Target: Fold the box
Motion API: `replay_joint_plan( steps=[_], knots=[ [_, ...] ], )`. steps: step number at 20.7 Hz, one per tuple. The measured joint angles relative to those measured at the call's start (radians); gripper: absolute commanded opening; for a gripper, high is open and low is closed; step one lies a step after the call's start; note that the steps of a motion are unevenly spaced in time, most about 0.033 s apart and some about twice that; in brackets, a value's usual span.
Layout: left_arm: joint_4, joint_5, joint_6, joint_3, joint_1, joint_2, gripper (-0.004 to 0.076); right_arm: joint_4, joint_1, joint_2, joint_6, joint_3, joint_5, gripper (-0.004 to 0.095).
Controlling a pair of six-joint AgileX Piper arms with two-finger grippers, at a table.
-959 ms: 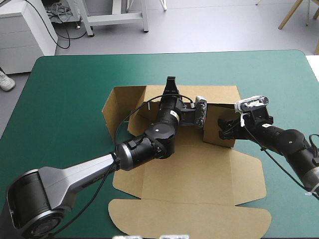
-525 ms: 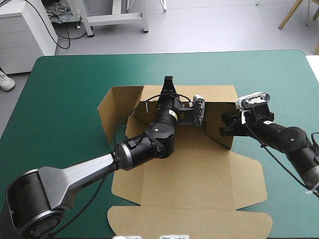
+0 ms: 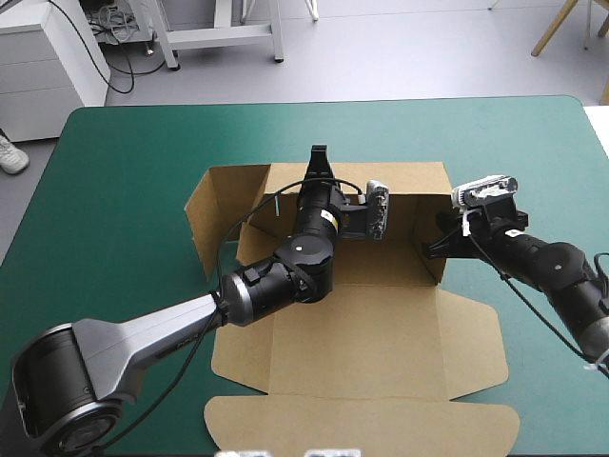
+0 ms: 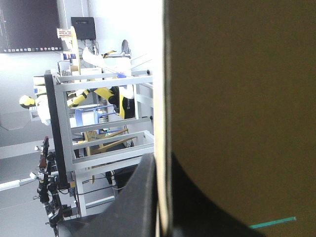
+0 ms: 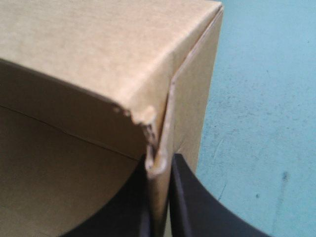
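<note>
- Fingers [image 4: 139, 197] of the left gripper [image 4: 161, 195]: all but closed, pinching the box [image 4: 237, 98] at its far wall. The board is seen edge-on, with one black finger on each face.
- Fingers [image 5: 190, 207] of the right gripper [image 5: 159, 210]: same state, nearly together. They clamp a vertical board edge at a corner of the raised right wall [image 5: 195, 98]. Two plies sit between the pads, and the board is slightly frayed at the corner just above the grip.
- High view: left gripper [image 3: 319, 164] is on the top edge of the far wall [image 3: 400, 176], near its middle. Right gripper [image 3: 440, 243] is at the far end of the right wall.
- Box [image 3: 362, 333] sits mid-table. Far wall and right wall are upright, and the left flap [image 3: 205, 214] is raised and leans outward. The lid [image 3: 362, 424] lies flat toward the near table edge.
- Left arm [image 3: 276, 281] reaches across the box floor from the near-left. Right arm [image 3: 552, 271] comes in over the teal-green cover [image 3: 124, 171], outside the box.
</note>
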Motion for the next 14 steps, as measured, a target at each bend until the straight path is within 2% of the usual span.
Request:
replay_joint_plan(
  steps=[2, 5, 7, 14],
  knots=[
    [-0.012, -0.016, 0.0, 0.0, 0.0, -0.003, 0.0053, 0.0, 0.0, 0.0, -0.003, 0.0, -0.008, -0.0019],
    [-0.048, -0.047, 0.003, 0.0, -0.007, -0.015, 0.0193, 0.005, 0.001, 0.0, -0.015, -0.001, 0.009, -0.0019],
    [-0.065, -0.044, 0.004, 0.0, -0.023, -0.037, 0.0237, 0.005, 0.001, 0.0, -0.015, -0.001, 0.008, -0.0019],
    [-0.141, -0.004, 0.052, 0.0, -0.121, -0.088, 0.0244, 0.007, 0.003, 0.0, -0.007, -0.002, -0.004, -0.0019]
  ],
)
